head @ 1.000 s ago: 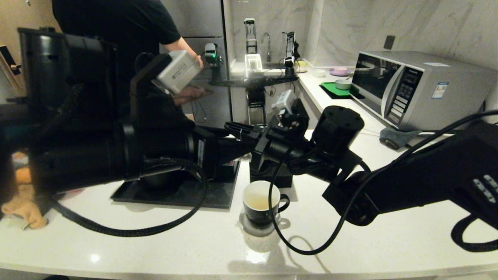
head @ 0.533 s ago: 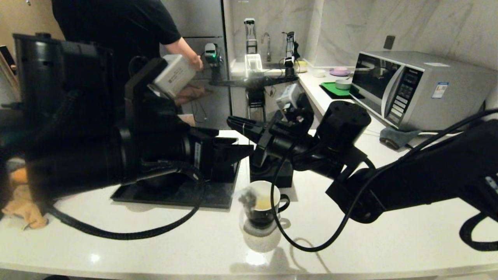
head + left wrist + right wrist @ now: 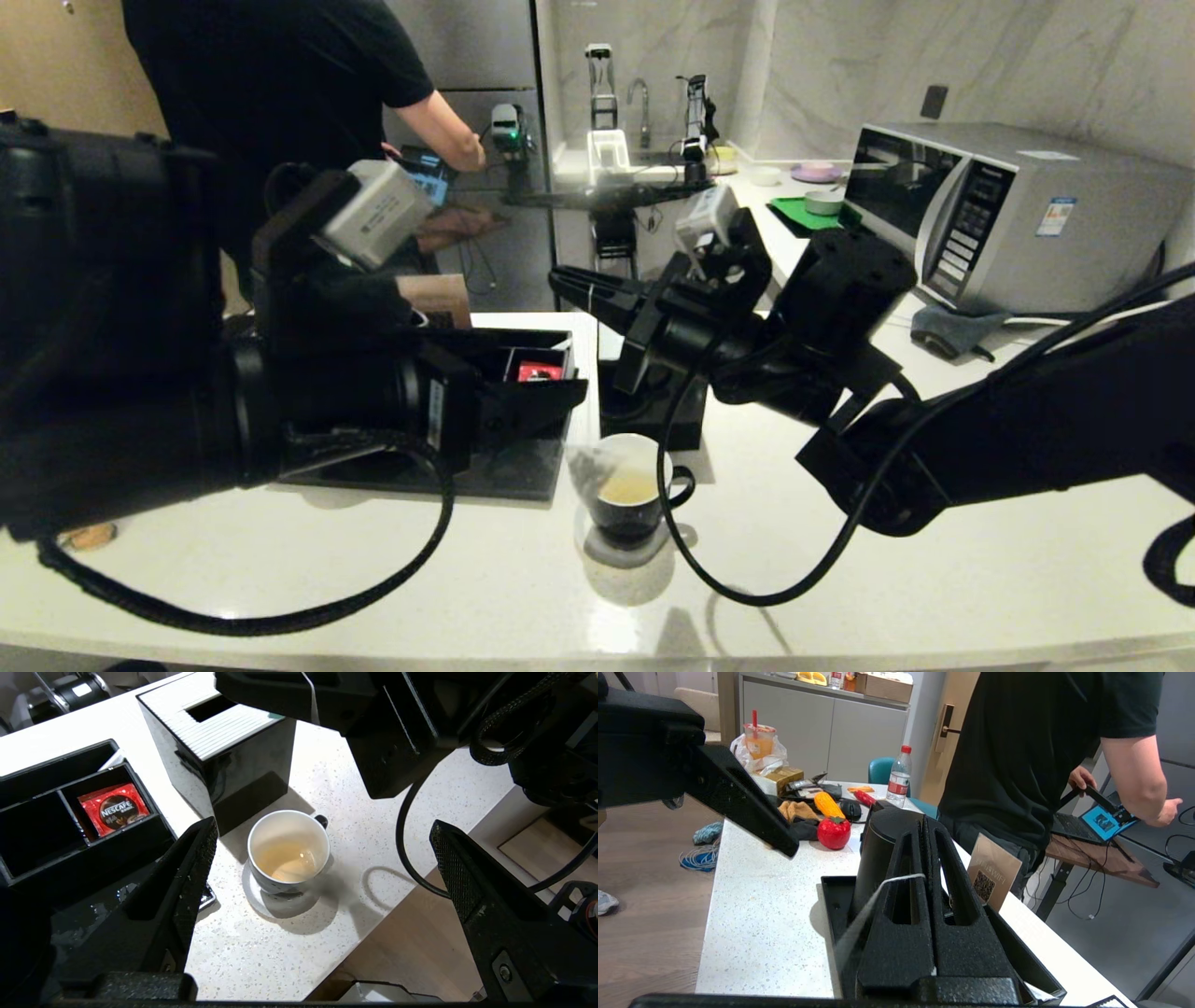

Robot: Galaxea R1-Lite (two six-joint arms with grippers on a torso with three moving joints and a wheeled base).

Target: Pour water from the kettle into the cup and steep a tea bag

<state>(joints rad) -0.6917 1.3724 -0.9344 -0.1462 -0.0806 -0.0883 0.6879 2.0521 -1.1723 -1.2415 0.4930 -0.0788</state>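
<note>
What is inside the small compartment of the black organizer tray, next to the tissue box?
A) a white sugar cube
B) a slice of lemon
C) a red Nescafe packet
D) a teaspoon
C: the left wrist view shows a red Nescafe packet lying in a compartment of the black organizer tray.

your cup [image 3: 627,485] stands upright on the white counter, just in front of a black cube-shaped box, a glossy black mug with a white inside, its small loop handle turned toward the robot's right. inside sits a shallow pool of pale amber liquid [image 3: 288,858]. the tea bag [image 3: 588,465], pale and translucent, hangs at the cup's left rim, blurred. the kettle [image 3: 878,858] stands upright on a black tray, matte black and mostly hidden.
</note>
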